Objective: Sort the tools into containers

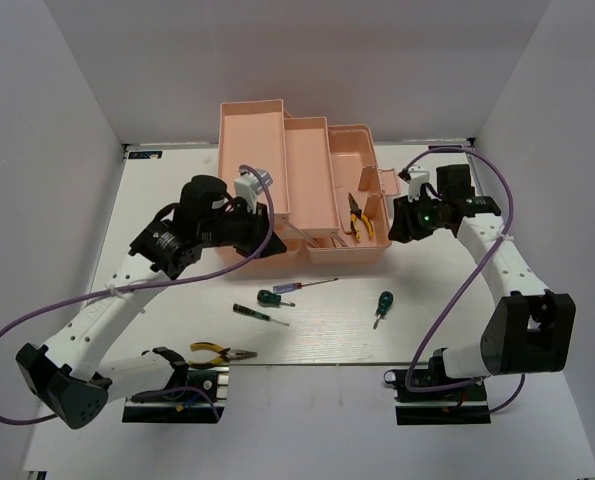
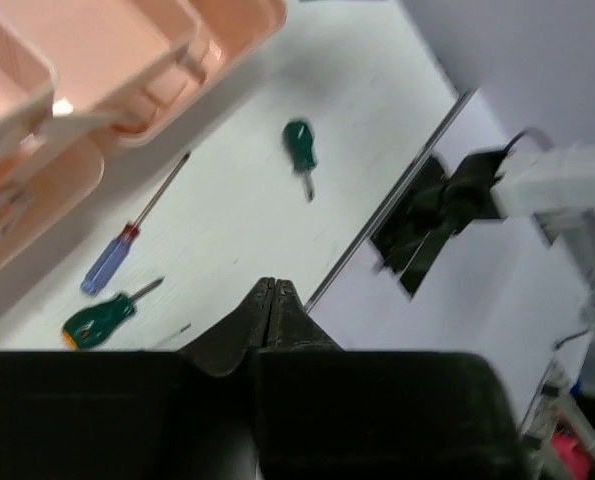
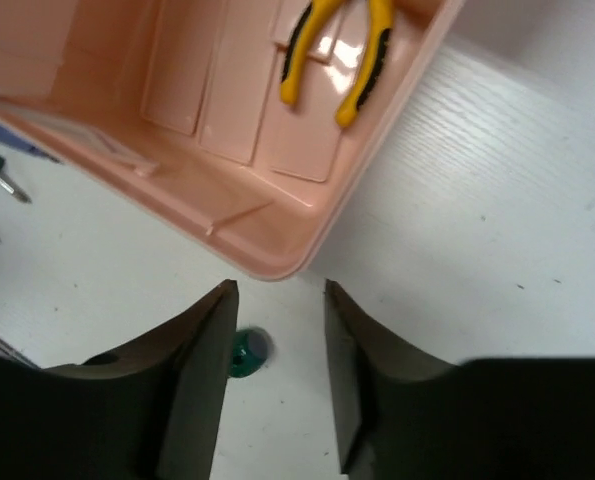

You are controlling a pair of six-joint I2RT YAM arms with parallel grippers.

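Table (image 1: 327, 345): white work surface. It carries the toolbox at its far middle and the loose tools nearer the arm bases.
Toolbox (image 1: 267, 150): salmon-pink, standing open with its trays stepped out. Its trays and compartments are the containers of the task.
Left gripper (image 2: 272, 298): fingers pressed together with nothing between them, poised by the toolbox's front left corner.
Right gripper (image 3: 279, 295): fingers parted partway and holding nothing, poised above the toolbox's near right corner.
Stored pliers (image 1: 360, 217): yellow-handled, lying in the toolbox's rightmost, lowest compartment.
Loose pliers (image 1: 223, 352): yellow-handled, on the table near the left arm's base, well apart from the toolbox.
Dark screwdriver (image 1: 258, 314): slim, on the table in front of the toolbox.
Red-and-blue screwdriver (image 1: 295, 288): thin, lying between the toolbox and the dark screwdriver.
Green screwdriver (image 1: 268, 297): on the table just beside the red-and-blue screwdriver's handle end.
Stubby screwdriver (image 1: 382, 304): green-handled, on the table to the right of the others. In the right wrist view it shows below the gap between the fingers, untouched.
Done: one tool, the stored pliers, is in a container.
Left: five tools lie loose on the table, so the sorting appears to be at an early stage.
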